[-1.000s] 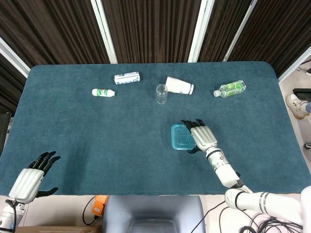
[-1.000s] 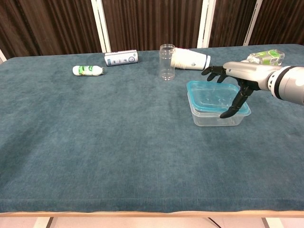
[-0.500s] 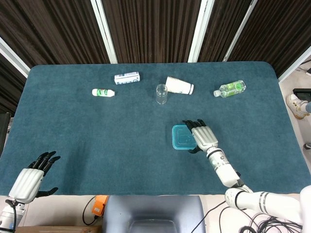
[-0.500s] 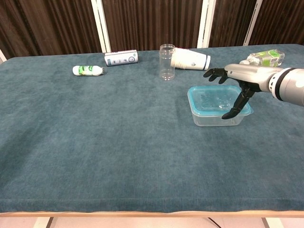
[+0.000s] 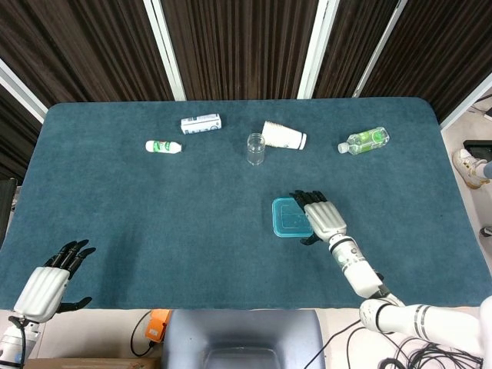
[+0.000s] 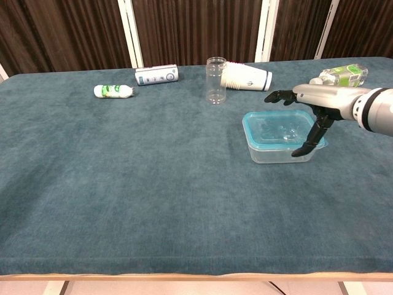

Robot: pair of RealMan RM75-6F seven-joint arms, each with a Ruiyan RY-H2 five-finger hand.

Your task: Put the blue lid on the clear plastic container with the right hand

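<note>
Teal table [image 5: 115,200]: one blue lid [image 5: 290,218] on one clear plastic container [image 6: 276,152]; right robot hand [image 5: 323,217] spread, empty.

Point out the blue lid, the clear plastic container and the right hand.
blue lid [image 6: 276,128]: chest view, on its flat top, left of the hand.
clear plastic container [image 6: 273,153]: chest view, on its front wall below the lid.
right hand [image 5: 324,218]: head view, on the back of the hand.

right hand [image 5: 322,218] covers blue lid's [image 5: 290,217] right edge in head view; left hand [image 5: 48,285] wrist cut off bottom-left.
</note>
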